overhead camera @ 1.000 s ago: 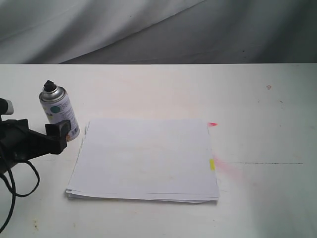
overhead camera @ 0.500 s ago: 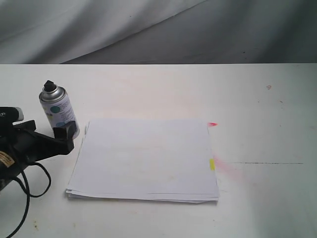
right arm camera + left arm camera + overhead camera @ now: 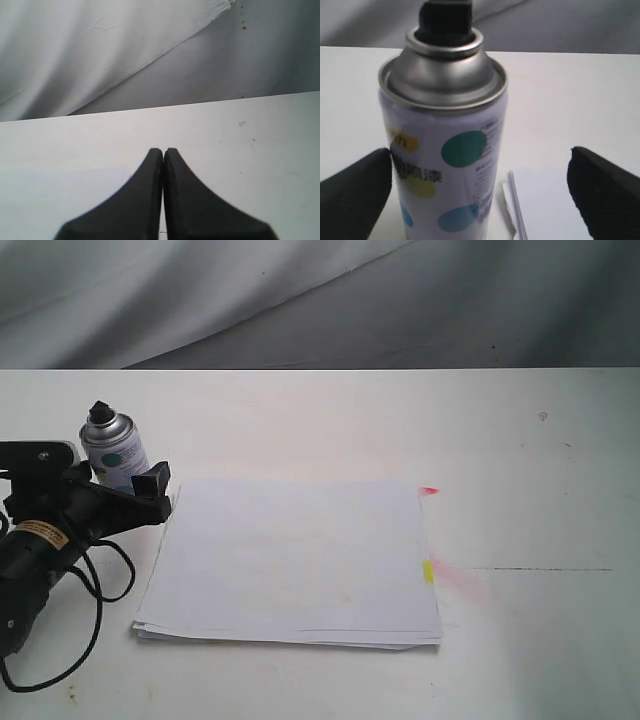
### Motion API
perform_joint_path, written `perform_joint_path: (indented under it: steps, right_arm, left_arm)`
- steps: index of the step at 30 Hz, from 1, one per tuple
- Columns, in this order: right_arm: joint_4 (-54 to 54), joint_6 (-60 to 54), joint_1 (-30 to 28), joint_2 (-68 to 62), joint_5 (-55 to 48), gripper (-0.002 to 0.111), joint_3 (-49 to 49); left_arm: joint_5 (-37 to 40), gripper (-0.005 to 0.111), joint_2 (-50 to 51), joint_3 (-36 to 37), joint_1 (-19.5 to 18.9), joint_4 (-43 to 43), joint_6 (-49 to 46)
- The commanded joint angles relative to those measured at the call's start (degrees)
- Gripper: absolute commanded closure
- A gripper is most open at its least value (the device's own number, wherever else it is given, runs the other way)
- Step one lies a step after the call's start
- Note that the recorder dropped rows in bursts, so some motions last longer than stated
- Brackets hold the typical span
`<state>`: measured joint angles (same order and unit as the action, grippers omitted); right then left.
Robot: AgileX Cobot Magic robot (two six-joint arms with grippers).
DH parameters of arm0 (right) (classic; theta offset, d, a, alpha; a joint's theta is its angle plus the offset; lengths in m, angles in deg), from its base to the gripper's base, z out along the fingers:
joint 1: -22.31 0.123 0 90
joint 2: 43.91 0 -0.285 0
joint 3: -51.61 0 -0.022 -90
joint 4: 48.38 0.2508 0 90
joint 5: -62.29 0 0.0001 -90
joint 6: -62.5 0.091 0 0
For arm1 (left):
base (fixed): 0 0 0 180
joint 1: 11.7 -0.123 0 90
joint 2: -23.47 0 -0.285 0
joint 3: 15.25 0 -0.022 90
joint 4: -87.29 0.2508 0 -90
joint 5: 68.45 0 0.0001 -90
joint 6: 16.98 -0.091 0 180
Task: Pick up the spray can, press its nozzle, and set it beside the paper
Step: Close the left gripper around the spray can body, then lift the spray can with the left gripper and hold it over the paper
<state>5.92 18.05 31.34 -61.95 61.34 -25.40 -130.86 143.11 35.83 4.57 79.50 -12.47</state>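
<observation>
The spray can (image 3: pixel 113 452) stands upright on the white table, just off the paper's far left corner, its black nozzle (image 3: pixel 100 414) on top. My left gripper (image 3: pixel 122 485) is open around it at label height. In the left wrist view the can (image 3: pixel 445 150) fills the space beside one finger (image 3: pixel 355 192), while the other finger (image 3: pixel 605 192) stands well apart over the paper (image 3: pixel 545 205). The nozzle (image 3: pixel 445 20) is uncovered. The paper (image 3: pixel 295 560) lies flat mid-table. My right gripper (image 3: pixel 163 151) is shut on nothing above bare table, and is out of the exterior view.
A red tab (image 3: pixel 429 490) and a yellow tab (image 3: pixel 428 570) stick out of the paper's right edge, beside a pink stain (image 3: pixel 462 580) on the table. The left arm's black cable (image 3: pixel 95 635) loops at the front left. A grey cloth (image 3: pixel 320 300) hangs behind.
My left gripper has moved right and slightly up, from in front of the can to flanking it. The can, the paper and the right gripper have not moved.
</observation>
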Motion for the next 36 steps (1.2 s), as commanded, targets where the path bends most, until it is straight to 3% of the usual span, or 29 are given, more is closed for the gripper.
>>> perform_joint_path:
  steps: [1,17,19,21,26,27,30,36]
  right_arm:
    - [0.30,-0.06,-0.42,0.03,0.23,0.108,-0.20]
    - [0.30,-0.06,-0.42,0.03,0.23,0.108,-0.20]
    - [0.30,-0.06,-0.42,0.03,0.23,0.108,-0.20]
    - [0.30,-0.06,-0.42,0.03,0.23,0.108,-0.20]
    - [0.30,-0.06,-0.42,0.03,0.23,0.108,-0.20]
    - [0.30,-0.06,-0.42,0.03,0.23,0.108,-0.20]
    - [0.30,-0.06,-0.42,0.03,0.23,0.108,-0.20]
    - [0.30,-0.06,-0.42,0.03,0.23,0.108,-0.20]
  left_arm:
    - [1.38,0.018,2.46,-3.30,0.39,-1.94,-2.19]
    - [4.24,0.019,7.57,-10.93,0.29,-8.22,-6.71]
    - [4.24,0.024,7.57,-10.93,0.29,-8.94,-7.13]
    - [4.24,0.038,7.57,-10.93,0.29,-8.92,-7.80]
    - [4.24,0.102,7.47,-10.93,0.29,-8.92,-8.15]
    - [4.24,0.107,6.79,-10.93,0.29,-8.54,-10.41]
    - [5.91,0.107,2.17,-10.93,0.29,-7.52,-17.46]
    - [23.74,0.107,-11.74,-11.20,0.29,-4.44,-22.95]
